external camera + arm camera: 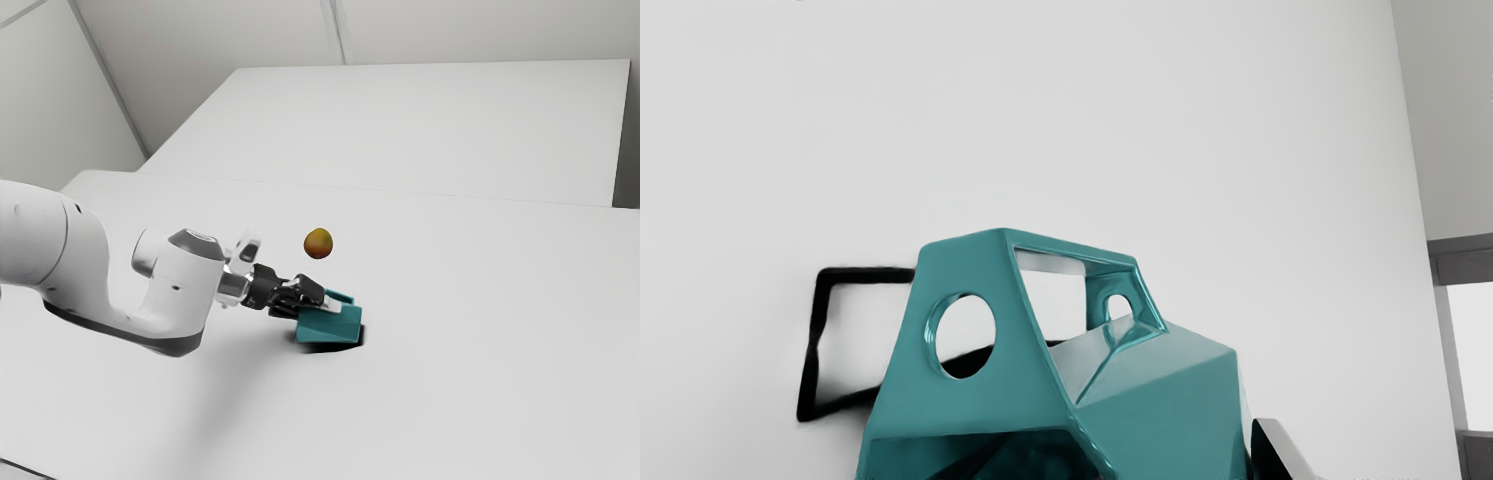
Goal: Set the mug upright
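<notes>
Across most of both views spreads a smooth white table (480, 330), with a pale wall (60, 110) behind it in the exterior view. A white robot arm (85, 265) reaches in from the exterior view's left. At its end, the black gripper (328, 303) meets a teal mug (328, 328) with flat, angular faces; whether the gripper is open or closed on it, I cannot tell. The mug sits tilted, well inside the table's edges, with a dark shadow under it; contact with the tabletop is unclear. More detail comes from the wrist view: a dark hollow toward the gripper, a see-through frame (1073, 243) and a side panel (953, 407) pierced by a round hole. Beside that panel, a black, squared-off shadow outline (810, 373) lies on the table. The wrist view also takes in a straight table edge, well apart from the mug, and a gray window frame (1470, 267) past it. Wide open tabletop extends from the mug toward the exterior view's right. Smallest is an orange-brown fruit (318, 243), near the mug but apart from it.
</notes>
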`<state>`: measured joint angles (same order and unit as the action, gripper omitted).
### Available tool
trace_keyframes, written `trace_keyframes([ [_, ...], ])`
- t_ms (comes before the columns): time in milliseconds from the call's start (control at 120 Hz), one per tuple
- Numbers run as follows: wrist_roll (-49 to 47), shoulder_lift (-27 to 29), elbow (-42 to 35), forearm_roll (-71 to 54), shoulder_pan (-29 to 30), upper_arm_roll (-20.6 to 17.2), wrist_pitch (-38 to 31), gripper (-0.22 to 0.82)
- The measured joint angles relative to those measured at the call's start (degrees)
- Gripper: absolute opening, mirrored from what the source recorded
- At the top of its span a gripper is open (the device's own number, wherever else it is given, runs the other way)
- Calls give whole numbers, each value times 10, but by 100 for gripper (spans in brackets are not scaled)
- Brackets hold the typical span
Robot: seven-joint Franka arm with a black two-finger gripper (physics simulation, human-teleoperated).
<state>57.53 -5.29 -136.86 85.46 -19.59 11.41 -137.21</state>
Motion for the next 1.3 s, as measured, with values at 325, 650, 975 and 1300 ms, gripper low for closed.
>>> trace_keyframes([
  [325, 13, 19, 5, 0, 0, -19, -8, -13],
  [650, -11, 98, 10, -125, 8, -54, -66, -16],
  [975, -223, 137, 46, -663, 47, -49, -5, -17],
  [1300, -386, 120, 42, -902, 83, -22, 58, -17],
])
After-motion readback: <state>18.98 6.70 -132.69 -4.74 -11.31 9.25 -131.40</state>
